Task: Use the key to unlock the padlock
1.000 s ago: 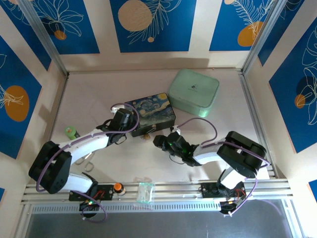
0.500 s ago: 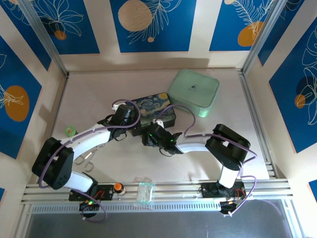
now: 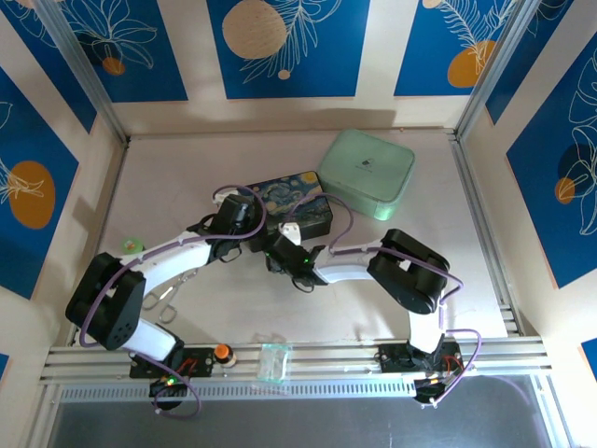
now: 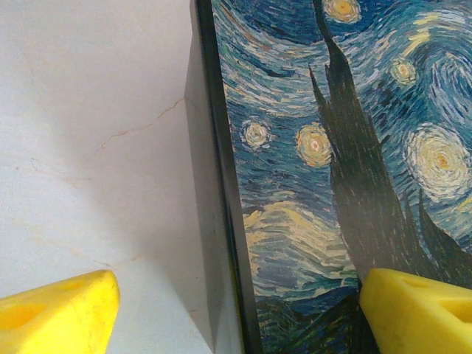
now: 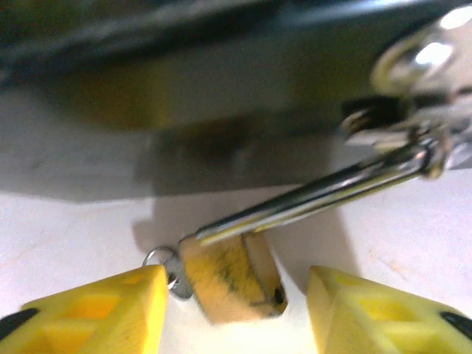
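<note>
In the right wrist view the small brass padlock (image 5: 232,279) lies on the table in front of the painted box (image 5: 221,81). Its silver shackle (image 5: 317,193) runs up right to the box's metal clasp (image 5: 413,110). A tiny silver key with a ring (image 5: 167,269) sits against the padlock's left end, beside my left finger (image 5: 96,313). My right gripper (image 5: 236,317) is open, with the padlock between its fingers and apart from them. My left gripper (image 4: 240,317) is open astride the left edge of the painted box (image 4: 332,147). From above, both grippers meet at the box (image 3: 284,205).
A mint-green case (image 3: 366,173) stands behind the box at the right. A green roll (image 3: 131,245) and scissors (image 3: 163,303) lie by the left arm. An orange knob (image 3: 222,352) and a clear bag (image 3: 273,359) sit on the front rail.
My right gripper has moved left and forward to the box's front, now covering the padlock from above. My left gripper has edged slightly closer over the box's corner.
</note>
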Tool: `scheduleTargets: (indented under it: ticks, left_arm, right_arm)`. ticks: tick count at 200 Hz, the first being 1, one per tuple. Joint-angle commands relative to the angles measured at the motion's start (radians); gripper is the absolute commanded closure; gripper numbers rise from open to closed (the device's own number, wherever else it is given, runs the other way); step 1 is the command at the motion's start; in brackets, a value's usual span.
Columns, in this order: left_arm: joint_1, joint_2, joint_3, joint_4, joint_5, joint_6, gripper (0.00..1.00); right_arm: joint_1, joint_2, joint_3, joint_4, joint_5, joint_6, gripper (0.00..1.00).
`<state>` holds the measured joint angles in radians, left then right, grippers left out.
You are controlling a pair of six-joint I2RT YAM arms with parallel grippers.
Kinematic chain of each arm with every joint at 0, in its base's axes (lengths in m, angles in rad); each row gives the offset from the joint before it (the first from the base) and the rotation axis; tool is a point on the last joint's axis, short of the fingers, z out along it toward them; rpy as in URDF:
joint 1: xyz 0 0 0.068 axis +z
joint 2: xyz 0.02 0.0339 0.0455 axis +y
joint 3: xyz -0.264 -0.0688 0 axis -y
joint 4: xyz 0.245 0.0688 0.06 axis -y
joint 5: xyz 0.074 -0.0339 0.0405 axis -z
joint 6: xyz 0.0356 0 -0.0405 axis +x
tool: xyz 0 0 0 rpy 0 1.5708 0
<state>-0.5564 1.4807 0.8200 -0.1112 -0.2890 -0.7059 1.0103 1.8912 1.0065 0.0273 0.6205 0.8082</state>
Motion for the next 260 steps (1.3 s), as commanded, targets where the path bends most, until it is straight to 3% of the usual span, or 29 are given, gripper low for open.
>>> scheduleTargets:
  ticks: [1,44,118,188,260]
  left_arm:
    - [0.012,0.035,-0.053,-0.087,0.008,0.003,0.15]
    - [0.012,0.020,-0.084,-0.083,0.001,-0.007,0.16]
    - [0.013,0.013,-0.103,-0.086,-0.017,-0.018,0.16]
    - [0.014,0.014,-0.117,-0.062,-0.012,-0.028,0.23]
    - [0.014,0.003,-0.134,-0.069,-0.018,-0.034,0.28]
  right_arm:
    - [-0.018,0.049,0.010,-0.017,0.042,0.000,0.55]
    - [-0.028,0.056,0.012,0.018,0.025,-0.009,0.69]
    - [-0.060,-0.016,-0.146,0.201,-0.151,0.077,0.92]
    - [-0.123,-0.030,-0.290,0.447,-0.278,0.200,0.96]
    - [-0.146,-0.004,-0.386,0.579,-0.295,0.313,0.99]
